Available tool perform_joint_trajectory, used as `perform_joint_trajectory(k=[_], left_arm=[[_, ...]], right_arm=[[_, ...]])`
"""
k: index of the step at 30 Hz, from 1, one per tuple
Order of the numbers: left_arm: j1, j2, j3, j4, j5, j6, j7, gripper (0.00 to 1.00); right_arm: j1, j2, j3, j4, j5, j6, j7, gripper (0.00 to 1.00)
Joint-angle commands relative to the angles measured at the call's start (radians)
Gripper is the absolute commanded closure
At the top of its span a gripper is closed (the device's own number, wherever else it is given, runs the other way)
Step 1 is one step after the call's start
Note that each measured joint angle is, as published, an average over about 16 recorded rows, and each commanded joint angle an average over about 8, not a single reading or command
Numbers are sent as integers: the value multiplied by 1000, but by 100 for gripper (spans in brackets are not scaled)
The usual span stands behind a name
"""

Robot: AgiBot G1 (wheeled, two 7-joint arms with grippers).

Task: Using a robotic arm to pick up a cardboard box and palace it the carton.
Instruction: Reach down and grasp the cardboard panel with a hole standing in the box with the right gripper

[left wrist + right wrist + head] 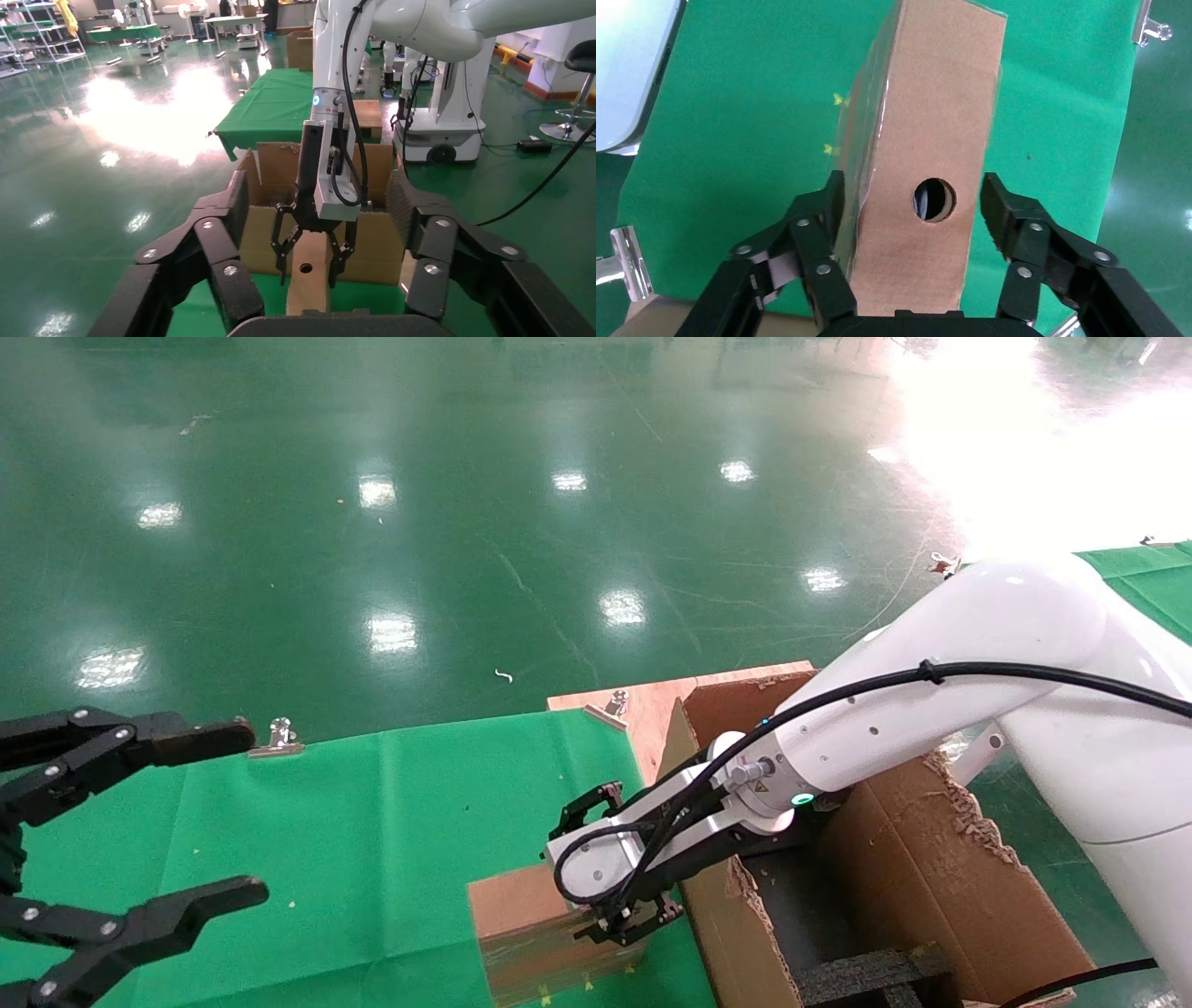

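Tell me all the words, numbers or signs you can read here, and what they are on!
None can be read.
Yellow sticker on the robotic arm, beside the green ring: a sign, too small to read.
Yellow marks on the green cloth beside the cardboard box: too small to tell.

Bright overhead lamps mirror off the glossy green floor (466,523), with blown-out glare at upper right.

Plain brown box (919,161) with one dark round hole, bright green bench (372,822), glossy white arm (931,700), black pincer (610,868).
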Motion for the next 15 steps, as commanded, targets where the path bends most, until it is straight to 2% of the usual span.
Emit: perform_joint_trajectory(k=[1, 15], left_arm=[[0, 0, 0, 0, 0, 0, 0, 0], [0, 0, 0, 0, 0, 0, 0, 0]], right_arm=[[-1, 0, 1, -1, 1, 0, 0, 100], [-1, 2, 2, -2, 3, 0, 1, 100]])
